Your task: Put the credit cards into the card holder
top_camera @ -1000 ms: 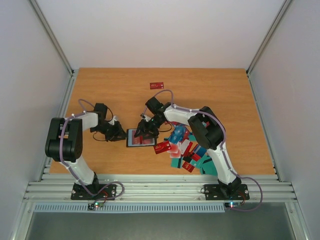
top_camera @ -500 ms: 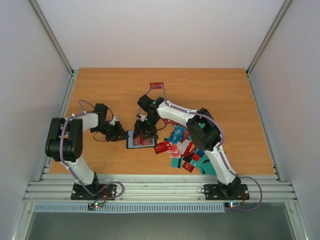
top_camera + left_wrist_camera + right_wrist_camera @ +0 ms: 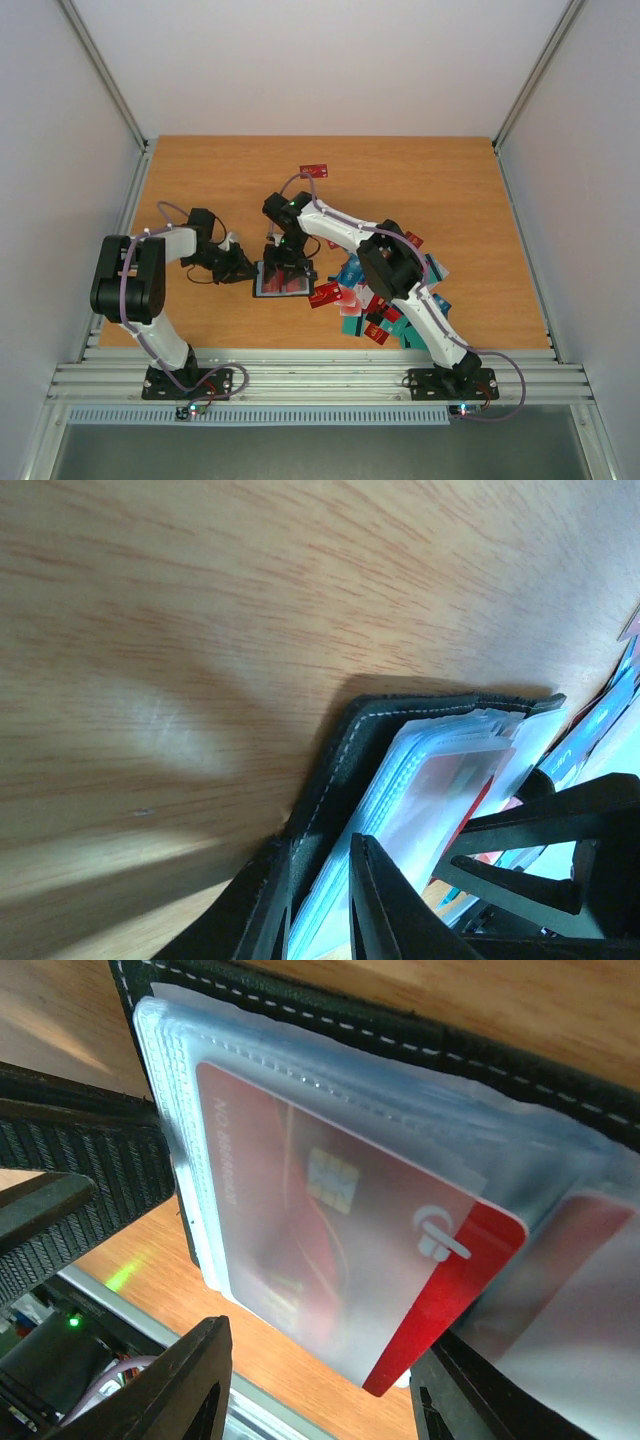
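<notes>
Wallet [image 3: 283, 282] lies open on the wooden table [image 3: 450, 200], between the two arms and just left of a loose heap of red, teal and blue cards [image 3: 375, 305]. The left claw [image 3: 240, 268] is closed on the wallet's left edge; its wrist view shows the black stitched cover [image 3: 340, 750] and the clear inner sleeves pinched between its fingers [image 3: 375, 890]. The right claw [image 3: 290, 262] hangs right over the wallet with its jaws apart and nothing gripped. Seen from its wrist, a red card [image 3: 330, 1250] with a chip sits most of the way inside a clear sleeve [image 3: 250, 1160], one red corner sticking out between the two fingers. Another red card [image 3: 314, 171] lies alone farther back on the table, well apart from the rest.
</notes>
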{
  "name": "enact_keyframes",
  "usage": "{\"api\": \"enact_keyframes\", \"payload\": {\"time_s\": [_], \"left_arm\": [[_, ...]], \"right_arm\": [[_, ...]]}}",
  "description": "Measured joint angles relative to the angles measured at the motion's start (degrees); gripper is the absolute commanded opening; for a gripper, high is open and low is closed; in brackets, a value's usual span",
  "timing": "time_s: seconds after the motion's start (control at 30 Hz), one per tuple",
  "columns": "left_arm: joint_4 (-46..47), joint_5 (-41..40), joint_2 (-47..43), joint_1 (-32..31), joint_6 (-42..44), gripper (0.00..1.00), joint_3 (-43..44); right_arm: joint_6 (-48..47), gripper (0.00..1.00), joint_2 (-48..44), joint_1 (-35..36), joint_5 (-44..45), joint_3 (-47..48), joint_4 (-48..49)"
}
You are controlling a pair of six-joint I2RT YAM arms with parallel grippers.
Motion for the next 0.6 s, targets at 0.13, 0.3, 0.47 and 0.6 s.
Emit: {"api": "enact_keyframes", "payload": {"time_s": [0.13,0.3,0.47,0.6], "left_arm": [[0.2,0.1,0.0,0.0,-0.4,0.20,-0.1],[0.3,0.0,-0.1,0.0,-0.9,0.20,-0.1],[0.1,-1.8,-1.1,-0.5,-0.8,0.23,-0.1],[-1.6,-6.4,-3.3,-1.0,-0.4,0.25,0.0]], "right_arm": [[-0.2,0.53,1.2,0.1,0.6,2.6,-3.0],[-1.4,0.60,2.1,0.5,3.0,6.1,-8.1],[-2.9,0.64,2.1,0.5,5.2,8.2,-12.1],[-5.2,0.61,2.1,0.5,5.7,8.6,-13.6]]}}
